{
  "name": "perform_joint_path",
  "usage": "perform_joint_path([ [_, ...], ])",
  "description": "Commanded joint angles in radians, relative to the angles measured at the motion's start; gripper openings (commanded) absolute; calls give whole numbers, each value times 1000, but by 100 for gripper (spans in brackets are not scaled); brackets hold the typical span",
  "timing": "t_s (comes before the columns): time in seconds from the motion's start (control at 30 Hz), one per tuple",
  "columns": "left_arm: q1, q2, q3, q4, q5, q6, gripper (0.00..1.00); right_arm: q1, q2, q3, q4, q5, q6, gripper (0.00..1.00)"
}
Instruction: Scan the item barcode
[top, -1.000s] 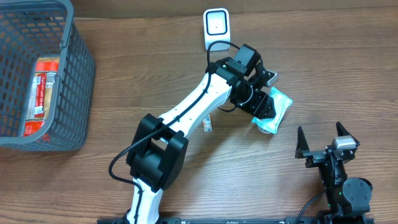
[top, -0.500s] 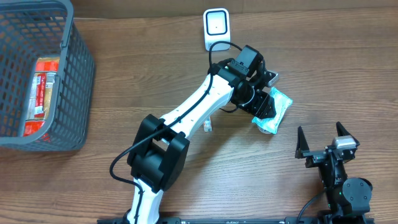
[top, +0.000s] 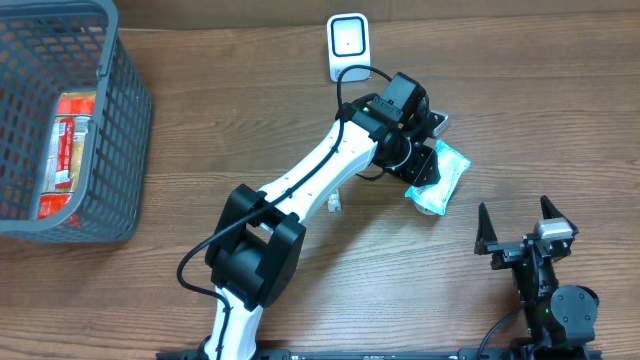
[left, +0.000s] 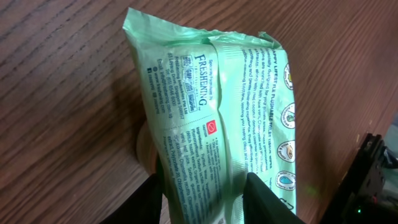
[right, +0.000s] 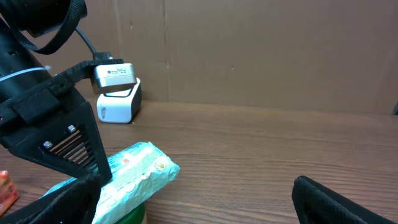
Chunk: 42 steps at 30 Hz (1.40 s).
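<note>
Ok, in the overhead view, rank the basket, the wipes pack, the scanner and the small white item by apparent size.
1. basket
2-3. wipes pack and scanner: they look alike, and the left end effector hides part of the pack.
4. small white item

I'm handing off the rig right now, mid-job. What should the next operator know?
Left gripper: jaws closing on the wipes pack, right of centre.
Right gripper: open, empty, at the near right.
Scanner: far edge, centre, apart from the pack.
Under way: gripping the pack.
Left: carry it to the scanner and present the barcode. No barcode is visible in these views, so the pack may need turning.
</note>
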Motion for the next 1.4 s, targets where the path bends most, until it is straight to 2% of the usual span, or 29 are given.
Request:
perform_joint_path([
  [0.0,-8,2,-13,3,-11,-7,32,-1,-7,-11,5,9,-5,100],
  [0.27,-8,2,-53,11,-14,-6,31,-1,-7,-11,5,9,-5,100],
  [0.5,7,-10,-23,10,-13,-6,4,-1,-7,-11,5,9,-4,100],
  [1.17,134,-156,23,-88,-15,-53,4,-1,-7,-11,5,9,-4,100],
  [1.37,142,-154,9,-181,-182,-130,4,-1,-7,-11,5,9,-5,100],
])
